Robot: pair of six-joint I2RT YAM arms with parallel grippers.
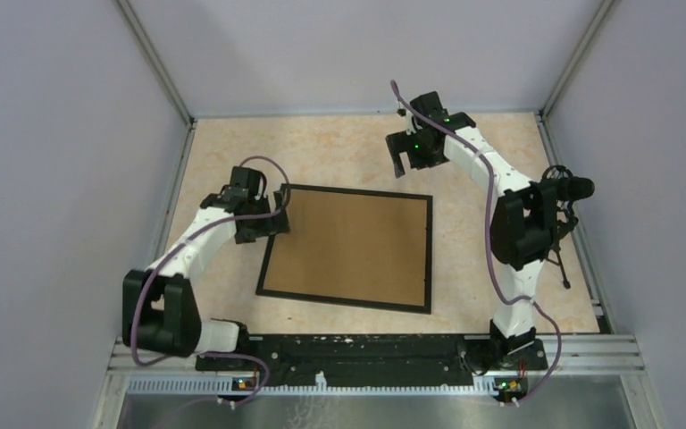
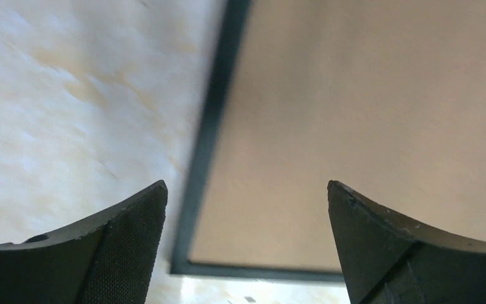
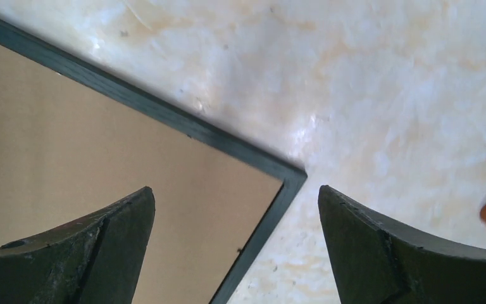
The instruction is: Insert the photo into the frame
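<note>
Currently the left gripper (image 1: 265,217) hangs low over the frame's left edge, its jaws spread wide and empty. In the wrist view the black edge runs between its fingers (image 2: 114,253). The right gripper (image 1: 411,150) is likewise wide and holds nothing, poised higher over the frame's far right corner. The frame (image 1: 348,248) lies flat with its brown back upward, and the photo is nowhere in sight (it may sit under that board, though nothing here proves it). So I judge the step in hand to be either closing up the frame or opening it to take the print. Either way, the next move calls for a low, careful approach to the thin edge, since a flat frame offers little to grip. Around the frame spreads a pale marbled table (image 1: 339,147), shut in by plain grey walls (image 1: 54,134).
</note>
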